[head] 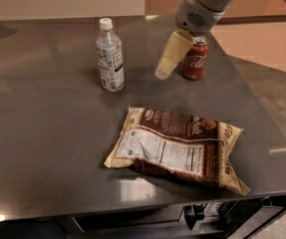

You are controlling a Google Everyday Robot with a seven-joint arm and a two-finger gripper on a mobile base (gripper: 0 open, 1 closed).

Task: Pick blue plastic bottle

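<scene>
The blue plastic bottle stands upright on the dark grey table, toward the back left; it is clear and bluish with a white cap and a printed label. My gripper hangs from the arm at the upper right. Its cream-coloured fingers point down and to the left. It hovers above the table to the right of the bottle, apart from it, and just left of the red Coca-Cola can. Nothing is in it.
A brown and cream snack bag lies flat in the middle front of the table. The table's right edge runs close behind the can, with floor beyond. The front edge is near the bottom.
</scene>
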